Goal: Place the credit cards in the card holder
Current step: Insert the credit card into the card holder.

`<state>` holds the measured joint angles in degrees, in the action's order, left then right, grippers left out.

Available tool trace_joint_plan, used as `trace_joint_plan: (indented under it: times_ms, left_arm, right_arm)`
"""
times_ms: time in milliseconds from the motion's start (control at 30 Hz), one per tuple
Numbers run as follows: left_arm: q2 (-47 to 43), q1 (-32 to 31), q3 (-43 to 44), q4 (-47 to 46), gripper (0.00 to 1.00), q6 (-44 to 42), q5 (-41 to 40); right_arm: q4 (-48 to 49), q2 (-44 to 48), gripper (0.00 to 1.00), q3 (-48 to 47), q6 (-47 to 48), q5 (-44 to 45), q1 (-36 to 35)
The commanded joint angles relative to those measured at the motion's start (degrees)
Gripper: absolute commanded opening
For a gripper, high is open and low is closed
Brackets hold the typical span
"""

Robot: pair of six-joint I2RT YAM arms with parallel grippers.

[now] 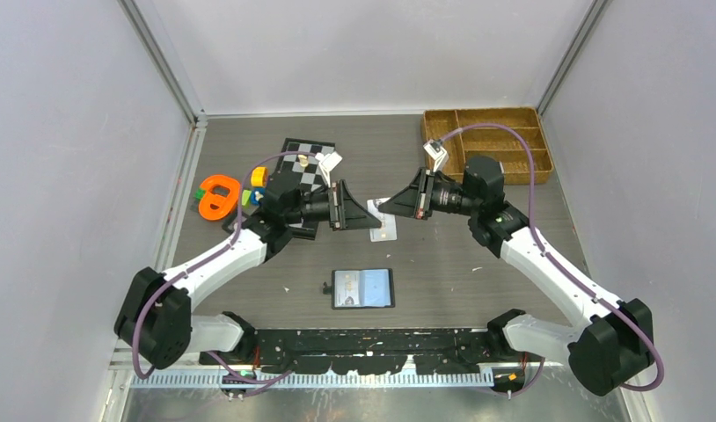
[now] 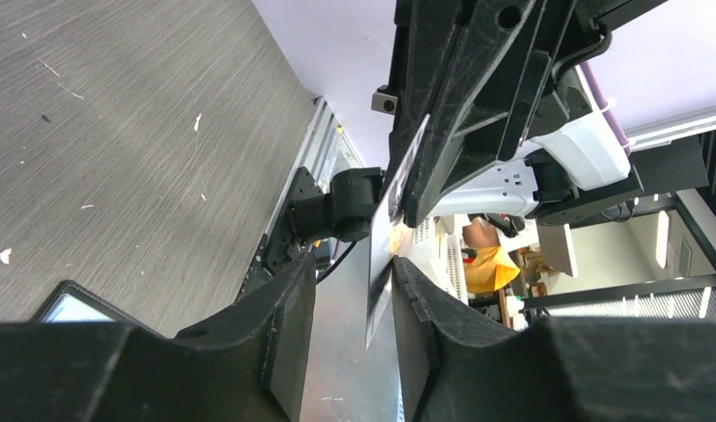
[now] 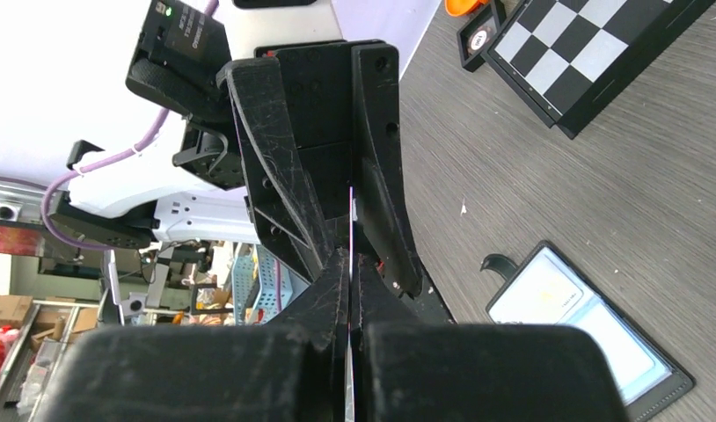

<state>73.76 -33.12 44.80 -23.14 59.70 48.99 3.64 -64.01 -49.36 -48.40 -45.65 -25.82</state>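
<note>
My right gripper (image 3: 350,264) is shut on a thin credit card (image 3: 350,207), seen edge-on, held above the table. My left gripper (image 2: 353,272) is open, its fingers on either side of that card (image 2: 383,246); the card lies close to one finger. In the top view both grippers meet tip to tip, left (image 1: 372,215) and right (image 1: 383,207). The same whitish card (image 1: 383,231) shows between them. The black card holder (image 1: 363,287) lies open nearer the arm bases, with light cards in its pockets; it also shows in the right wrist view (image 3: 592,325).
A brown woven divided tray (image 1: 486,141) stands at the back right. A black-and-white chessboard (image 1: 306,163) lies behind the left arm. An orange toy (image 1: 218,195) and small coloured blocks (image 1: 258,176) sit at the left.
</note>
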Motion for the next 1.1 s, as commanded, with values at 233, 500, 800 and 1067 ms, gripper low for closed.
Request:
trace_joint_plan:
  times_ms: [233,500,800,1067]
  left_arm:
    - [-5.3,0.2,-3.7,-3.9,0.00,3.2,-3.6]
    - [-6.2,0.8,-2.1,29.0,0.00,-14.4,-13.1]
    - [-0.4,0.8,-5.4,37.2,0.00,-18.5,-12.0]
    - [4.1,0.8,-7.3,39.3,0.00,-20.9,-11.1]
  right_arm:
    - [1.4,1.8,0.16,-0.4,1.4,3.1,-0.3]
    - [-26.2,3.2,0.58,-2.6,11.4,20.5,-0.3]
    - [-32.7,-0.9,0.62,2.9,6.8,33.9,-10.1]
    - [-38.2,-9.3,0.63,0.5,3.7,51.1,-23.2]
